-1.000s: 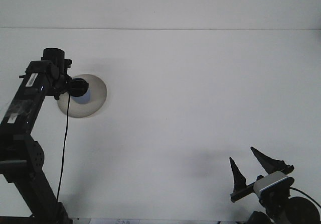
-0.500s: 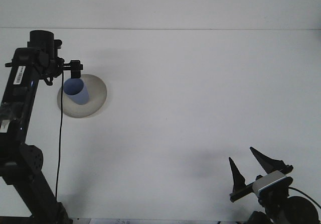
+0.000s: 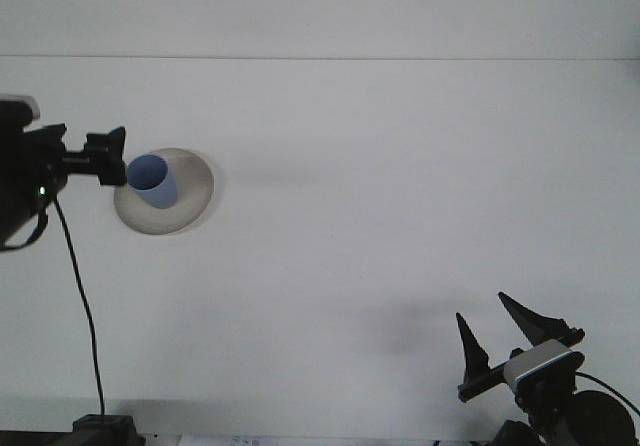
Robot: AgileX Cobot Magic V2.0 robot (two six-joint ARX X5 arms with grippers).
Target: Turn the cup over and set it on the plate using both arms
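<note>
One blue plastic cup (image 3: 152,179) sits upright on the round grey plate (image 3: 190,211), looks delivered.
Left tool (image 3: 112,156) beside it, can't tell its state; right tool (image 3: 497,328) spread apart, parked.

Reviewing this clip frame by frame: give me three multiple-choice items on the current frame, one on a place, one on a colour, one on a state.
1. Where is the cup?
A. On the plate
B. On the bare table
C. In the right tool

2. What colour is the cup?
A. Red
B. Blue
C. Green

3. How does the right tool stand?
A. Shut on the cup
B. Open and empty
C. Shut on the plate

Answers:
1 A: the cup sits within the rim of the plate, near the table's left side.
2 B: its wall is light blue.
3 B: the right tool has its fingers spread with nothing between them, far from the cup.
</note>
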